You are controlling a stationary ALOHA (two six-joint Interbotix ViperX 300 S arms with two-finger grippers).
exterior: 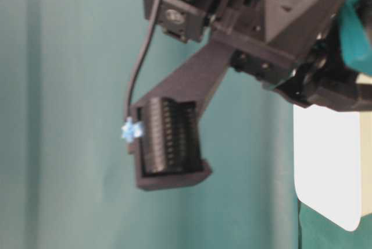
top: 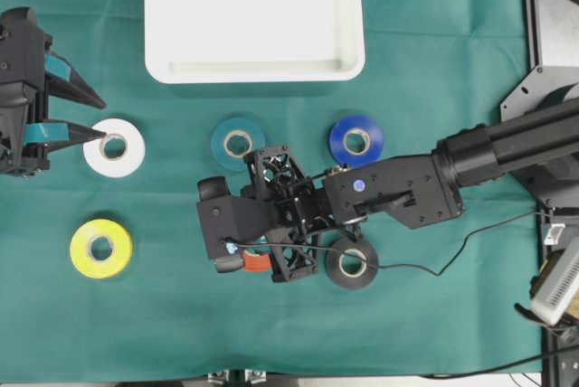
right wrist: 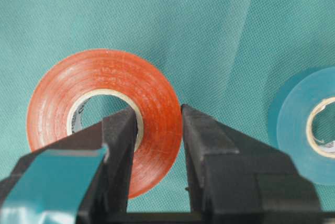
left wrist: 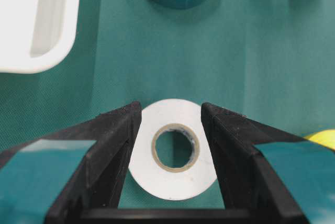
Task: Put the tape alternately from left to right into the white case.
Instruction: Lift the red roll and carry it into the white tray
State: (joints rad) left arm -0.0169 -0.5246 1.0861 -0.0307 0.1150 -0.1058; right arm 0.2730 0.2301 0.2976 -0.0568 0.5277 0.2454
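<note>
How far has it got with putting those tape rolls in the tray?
Nothing done: the white case holds no rolls. In hand: the right gripper pinches the red roll. The white roll, below and ahead of the open left gripper, and four others wait.

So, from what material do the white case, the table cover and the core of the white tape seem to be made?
White case: probably plastic; smooth, glossy, moulded rounded rim.
Table cover: likely cloth; a matte teal surface with a fine weave and soft folds.
White tape: the core looks like cardboard, a dull beige ring; the roll itself looks smooth, perhaps vinyl.
</note>
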